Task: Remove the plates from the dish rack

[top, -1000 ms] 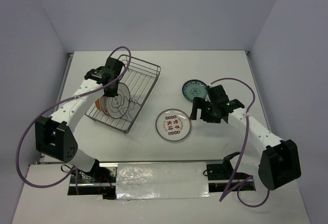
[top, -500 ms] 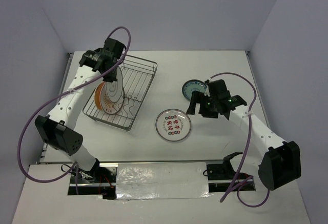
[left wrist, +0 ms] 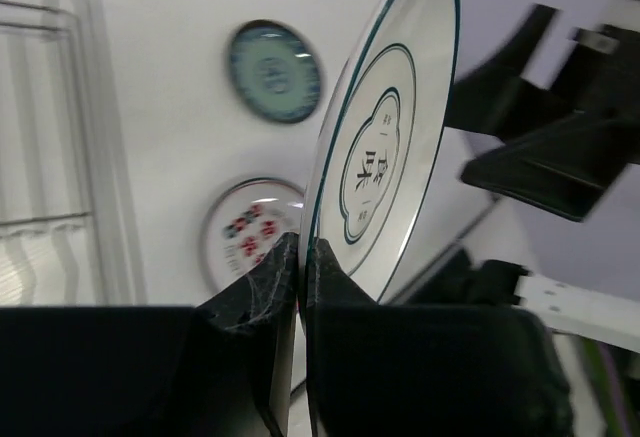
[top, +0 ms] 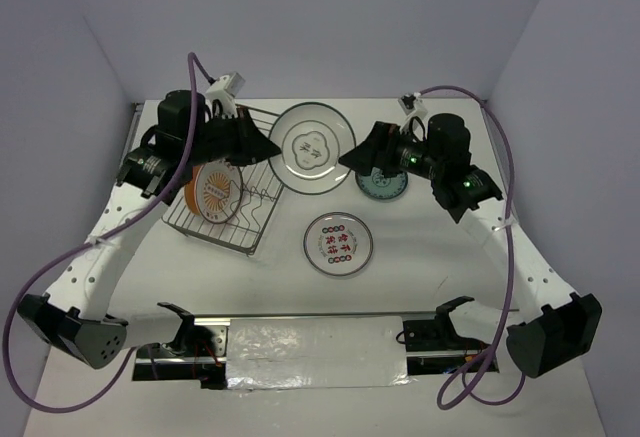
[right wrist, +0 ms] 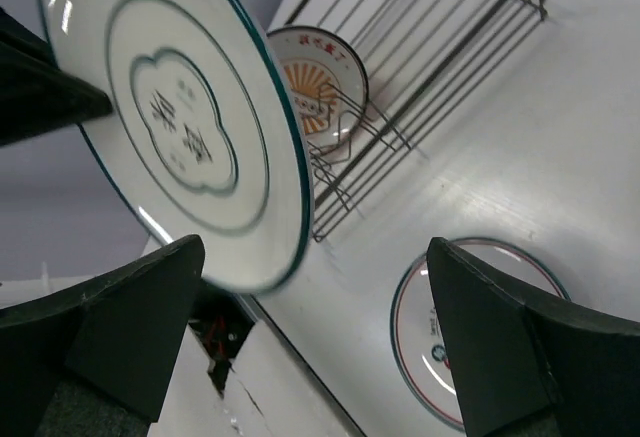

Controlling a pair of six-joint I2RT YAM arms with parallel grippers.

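Note:
My left gripper is shut on the rim of the white line-drawing plate and holds it in the air to the right of the dish rack. In the left wrist view both fingers pinch the plate edge-on. My right gripper is open at the plate's right edge. The plate fills the upper left of the right wrist view, its lower rim near the left finger. The orange-backed sunburst plate stands in the rack. The cream plate is out of view.
The teal plate lies on the table, partly hidden under my right gripper. The white plate with red-green motifs lies flat in front of it. The rack's right end and the sunburst plate show in the right wrist view.
My left gripper lifted the line-drawing plate out of the rack and carried it right. My right gripper rose and swung left to meet the plate's edge.

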